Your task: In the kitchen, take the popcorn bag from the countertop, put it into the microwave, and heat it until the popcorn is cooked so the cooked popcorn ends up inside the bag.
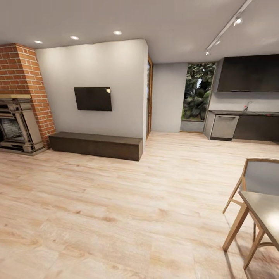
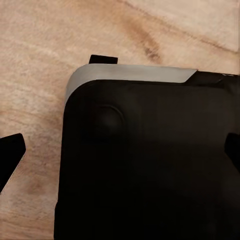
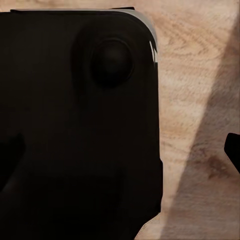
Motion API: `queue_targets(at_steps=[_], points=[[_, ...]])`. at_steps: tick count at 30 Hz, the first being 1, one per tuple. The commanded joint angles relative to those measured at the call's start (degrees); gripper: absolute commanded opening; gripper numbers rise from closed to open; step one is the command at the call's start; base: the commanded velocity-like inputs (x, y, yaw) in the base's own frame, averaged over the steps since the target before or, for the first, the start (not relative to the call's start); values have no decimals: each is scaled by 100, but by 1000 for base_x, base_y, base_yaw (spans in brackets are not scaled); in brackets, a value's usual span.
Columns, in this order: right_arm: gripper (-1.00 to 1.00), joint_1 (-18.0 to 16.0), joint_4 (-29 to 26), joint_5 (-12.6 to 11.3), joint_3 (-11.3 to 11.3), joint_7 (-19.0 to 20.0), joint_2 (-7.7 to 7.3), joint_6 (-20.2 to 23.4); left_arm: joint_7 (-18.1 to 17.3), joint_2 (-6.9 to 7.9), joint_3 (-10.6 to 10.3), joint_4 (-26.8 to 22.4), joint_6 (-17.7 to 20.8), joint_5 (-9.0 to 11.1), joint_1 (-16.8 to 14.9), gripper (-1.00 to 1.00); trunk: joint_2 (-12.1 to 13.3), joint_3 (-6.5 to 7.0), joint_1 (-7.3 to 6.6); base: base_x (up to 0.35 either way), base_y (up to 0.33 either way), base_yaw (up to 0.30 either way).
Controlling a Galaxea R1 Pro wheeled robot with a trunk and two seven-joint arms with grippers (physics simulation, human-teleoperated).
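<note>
- The table (image 1: 267,211) beside the chair (image 1: 255,176) is cut off by the frame edge.
- Items on the far kitchen counter (image 1: 248,112) beyond that chair are too small to tell.
- Both wrist views: the robot's black base (image 2: 145,165) hides most floor.

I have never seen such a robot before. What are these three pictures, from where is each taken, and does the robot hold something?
These are simulator renders from a wheeled robot with two arms. The big picture comes from its head camera, looking across a room: a wood floor, a brick fireplace, a TV above a low bench, and a table with a chair at the right. The kitchen counter is far back on the right. The two dark pictures come from cameras near each gripper. Both look down at the robot's own black base over the floor. Black fingertips show at the edges with nothing between them, so nothing seems held.
</note>
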Motion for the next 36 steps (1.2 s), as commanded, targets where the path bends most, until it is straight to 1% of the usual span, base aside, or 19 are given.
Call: queue_targets(at_steps=[1, 4, 5, 6, 8, 14, 18, 28, 36], points=[[100, 0, 2, -56, 19, -1, -1, -23, 1, -5, 1, -1, -9, 56, 1, 100, -2, -4, 4, 323, 49, 0], [100, 0, 2, -38, 24, -1, -2, -30, 4, -11, -1, 2, -3, 57, 1, 100, -2, -4, 4, 323, 15, 0], [100, 0, 2, 2, 26, -1, -3, -32, 2, -12, -2, 2, 16, 57, 1, 100, -2, -4, 4, 323, 3, 0], [100, 0, 2, 62, 25, -1, 2, -37, -1, -12, -5, 2, 103, 57, 1, 100, -2, -4, 4, 323, 1, 0], [100, 0, 2, 105, 21, -1, 5, -39, -2, -12, -3, 3, 196, 57, 1, 100, -2, -4, 4, 323, 1, 0], [100, 0, 2, 99, 11, -2, -3, -68, 4, -20, 1, 3, 206, 57, 1, 100, -2, -4, 4, 323, 0, -28], [100, 0, 5, 47, 3, -1, -10, -75, 4, -21, 1, 3, 188, 55, 1, 100, -2, -4, 4, 323, 0, -241], [100, 0, 5, 41, -4, -1, -11, -75, 4, -21, 1, 3, 185, 57, 1, 100, -2, -4, 4, 323, 0, -262], [100, 0, 5, 46, -4, -1, -12, -75, 4, -21, 8, 3, 184, 57, 1, 100, -2, -4, 4, 323, 0, -47]])
